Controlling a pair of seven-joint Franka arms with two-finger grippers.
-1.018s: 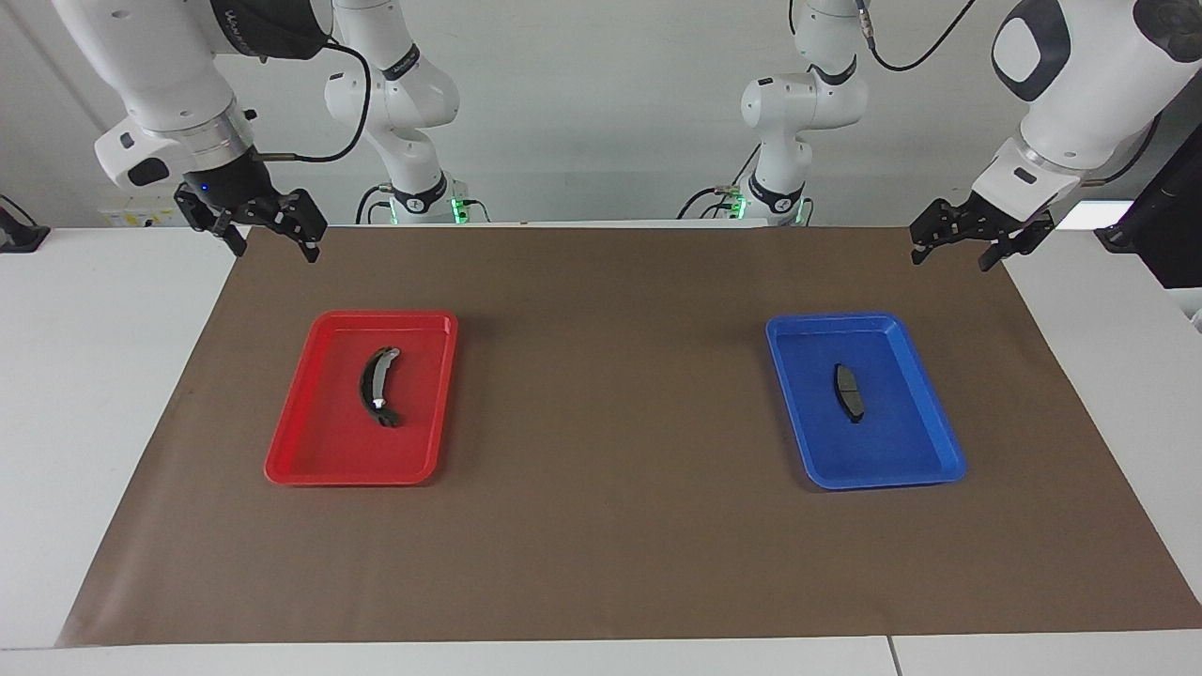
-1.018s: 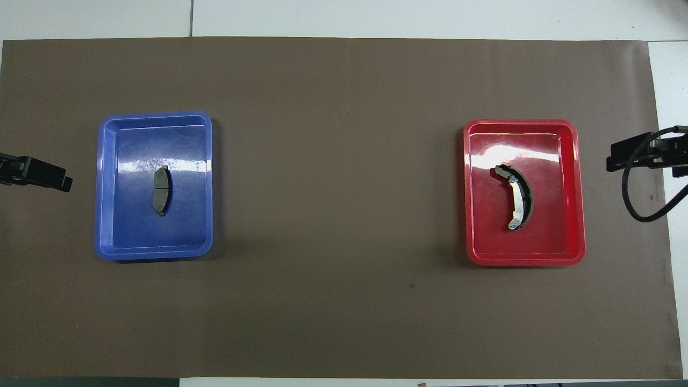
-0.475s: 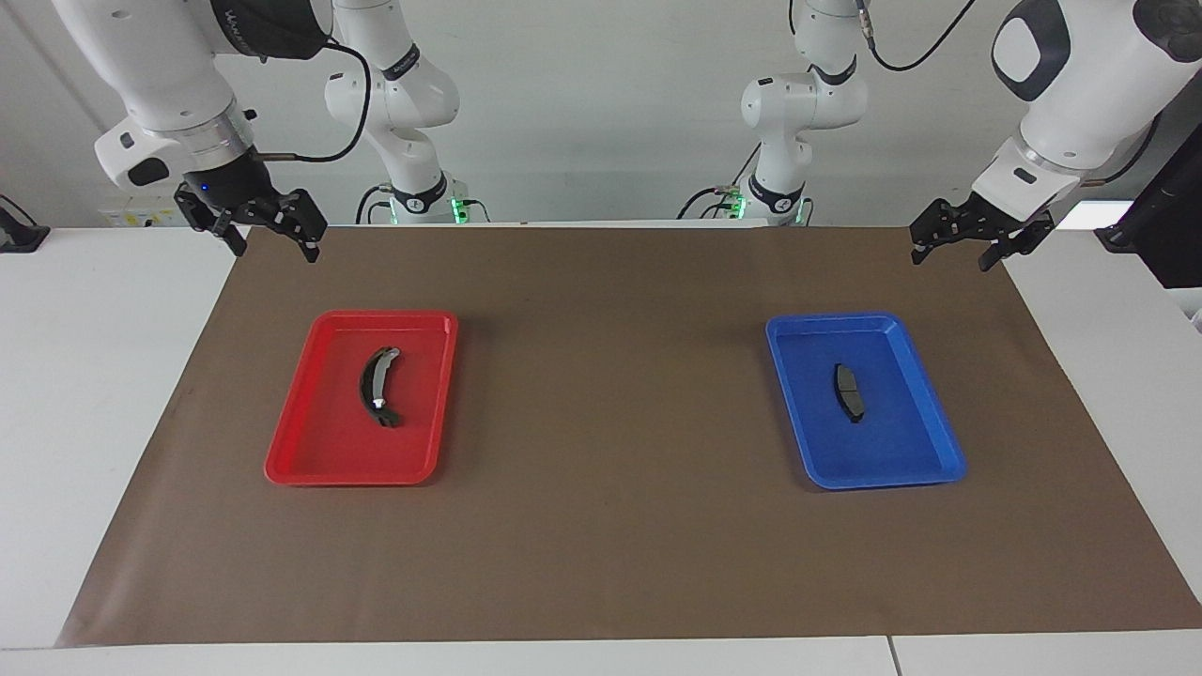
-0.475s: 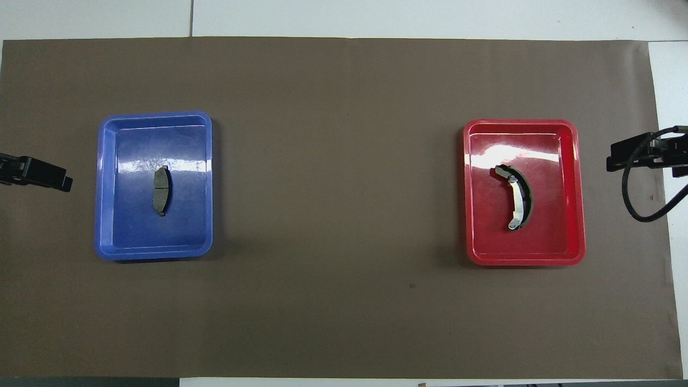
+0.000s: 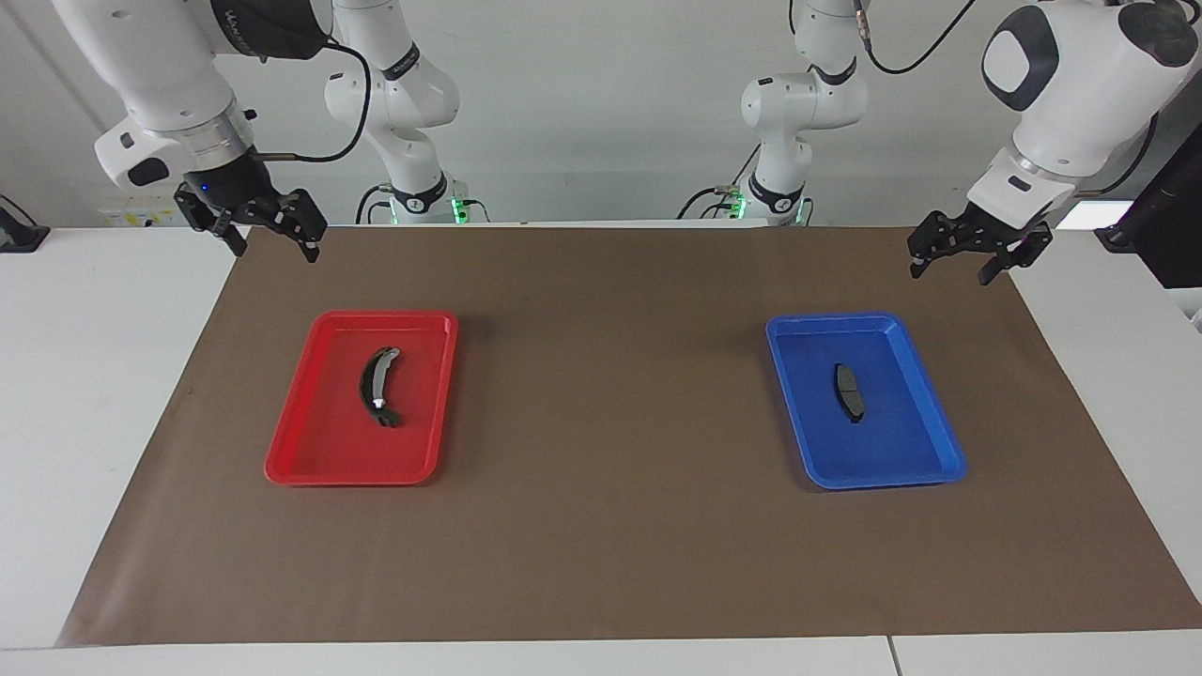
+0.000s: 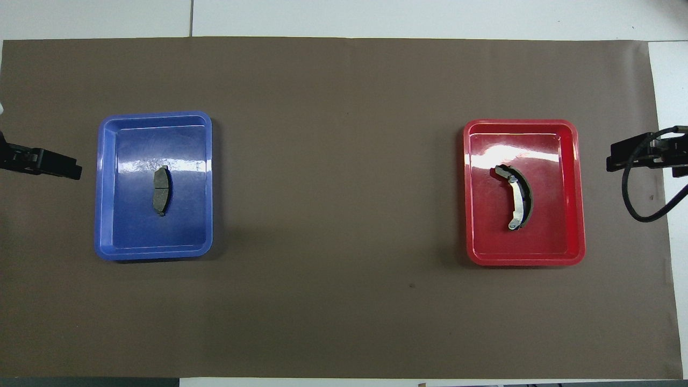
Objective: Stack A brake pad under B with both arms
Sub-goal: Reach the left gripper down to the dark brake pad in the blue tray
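Overhead view shows a white table (image 6: 430, 16) almost wholly covered by a brown mat (image 6: 338, 161); the facing view adds a plain pale wall (image 5: 601, 113) at the robots' end. On the mat lie two trays, well apart: a red tray (image 5: 291, 441) toward the right arm's end and a blue tray (image 5: 930, 441) toward the left arm's end. B (image 5: 376, 387), the black crescent with a pale inner strip, lies flat in the red tray. A brake pad (image 5: 849, 391), short and dark grey, lies flat in the blue tray. The right gripper (image 5: 272, 246) hangs over the mat's edge at its own end, fingers spread and holding nothing, well apart from B. The left gripper (image 5: 948, 265) hangs over the mat's edge at its end, fingers likewise spread and empty, well clear of the pad.
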